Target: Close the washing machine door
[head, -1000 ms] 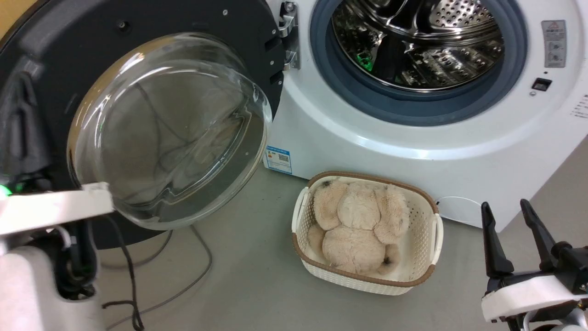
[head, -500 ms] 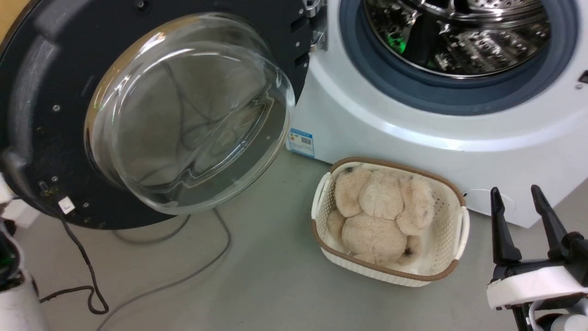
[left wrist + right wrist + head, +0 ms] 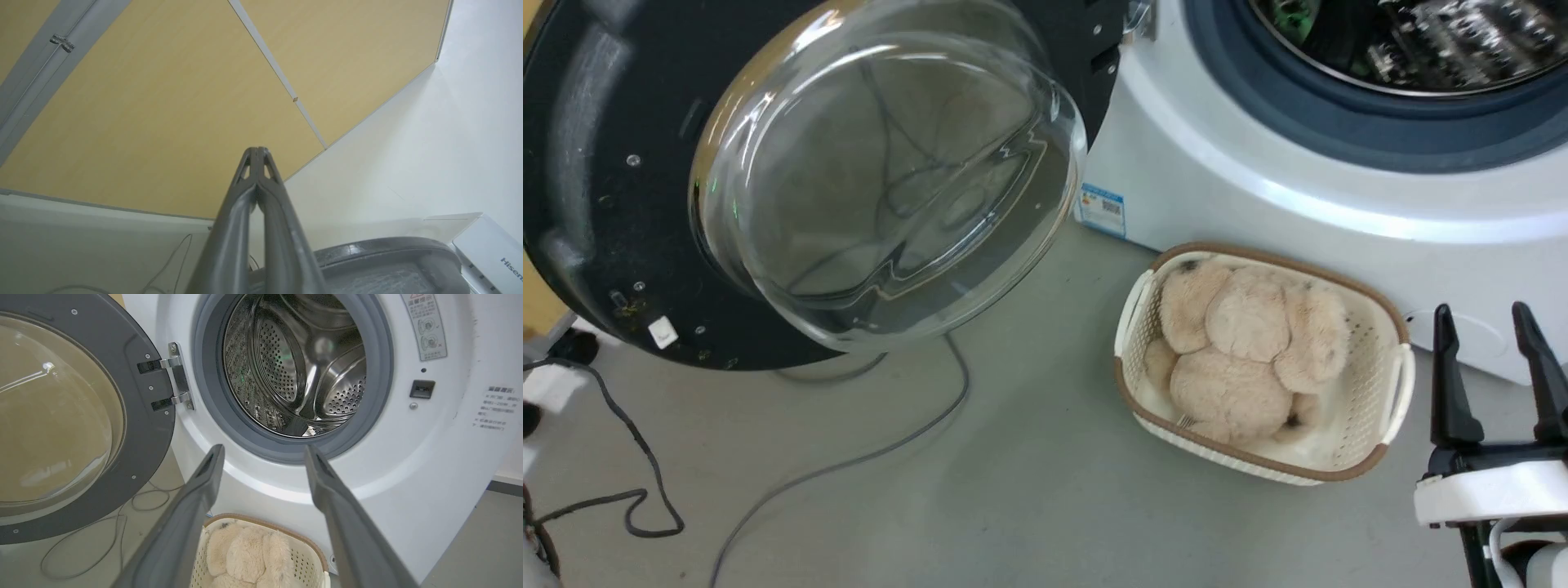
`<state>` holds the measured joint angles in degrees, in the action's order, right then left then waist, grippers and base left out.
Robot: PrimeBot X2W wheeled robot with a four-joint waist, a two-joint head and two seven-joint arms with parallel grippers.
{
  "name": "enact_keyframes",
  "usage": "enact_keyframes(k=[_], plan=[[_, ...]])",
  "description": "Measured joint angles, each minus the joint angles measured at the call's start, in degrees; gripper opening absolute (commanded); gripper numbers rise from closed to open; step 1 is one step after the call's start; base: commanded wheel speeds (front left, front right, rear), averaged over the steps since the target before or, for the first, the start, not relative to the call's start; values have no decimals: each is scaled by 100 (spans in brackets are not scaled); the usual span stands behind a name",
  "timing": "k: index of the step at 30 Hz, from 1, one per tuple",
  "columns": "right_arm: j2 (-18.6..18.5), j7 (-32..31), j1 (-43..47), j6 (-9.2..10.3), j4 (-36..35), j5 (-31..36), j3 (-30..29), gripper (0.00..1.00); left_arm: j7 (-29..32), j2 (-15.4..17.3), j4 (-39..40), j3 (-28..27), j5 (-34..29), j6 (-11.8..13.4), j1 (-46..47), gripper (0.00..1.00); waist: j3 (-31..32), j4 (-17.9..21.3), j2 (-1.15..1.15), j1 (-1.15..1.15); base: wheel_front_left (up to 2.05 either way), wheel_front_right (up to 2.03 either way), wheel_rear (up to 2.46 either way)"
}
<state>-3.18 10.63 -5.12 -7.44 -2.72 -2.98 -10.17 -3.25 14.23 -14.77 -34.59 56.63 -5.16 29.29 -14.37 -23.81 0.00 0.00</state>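
Washing machine door, a large round panel with a wide glossy black rim and a bulging clear glass bowl, hangs swung wide open to the left of the big white front-loading washing machine, carried on its metal hinge at the edge nearest the opening. The perforated steel drum and grey rubber gasket lie exposed, so I judge the closing not yet begun. The left gripper has its two dark fingers pressed together on nothing and points up at a yellow wall panel. A dark curved rim low beside it looks to me like the door's outer edge, which would put this arm behind the door, shaped to a blunt tip for pushing. The right gripper holds its fingers spread and empty, low at the right, just beside the white woven basket with a beige plush toy, seemingly placed clear of the door's swing. That basket sits on the grey floor near the machine's front, and loose cables trail beneath the door; the bowl may pass close above the basket.
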Motion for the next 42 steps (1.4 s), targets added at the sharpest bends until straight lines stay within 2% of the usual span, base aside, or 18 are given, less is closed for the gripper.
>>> enact_keyframes(k=[8,9,18,24,31,37,42], plan=[[3,87,-103,0,-148,110,-154,100,1048,230,-1255,-148,1213,-19,510,0,-340,-210,0,0,0,0,0],[3,130,-138,0,-198,151,-203,100,1361,301,-1514,-153,1522,-57,705,0,-470,-289,0,0,0,0,0],[8,244,-323,0,-322,210,-264,100,2237,390,-1823,-92,2209,-108,1000,0,-920,-365,0,0,0,0,0],[12,310,-367,0,-372,212,-342,100,3027,356,-1653,81,2666,-151,1027,0,-1132,-451,0,0,0,0,0],[19,386,-458,0,-428,264,-458,100,3668,250,-1312,148,3175,-167,904,0,-1301,-682,0,0,0,0,0],[22,387,-477,0,-417,269,-481,100,4125,115,-704,431,3237,-201,527,0,-1241,-834,0,0,0,0,0],[22,387,-474,0,-368,241,-516,100,4543,-12,-13,877,3150,-207,136,0,-1086,-926,0,0,0,0,0]])
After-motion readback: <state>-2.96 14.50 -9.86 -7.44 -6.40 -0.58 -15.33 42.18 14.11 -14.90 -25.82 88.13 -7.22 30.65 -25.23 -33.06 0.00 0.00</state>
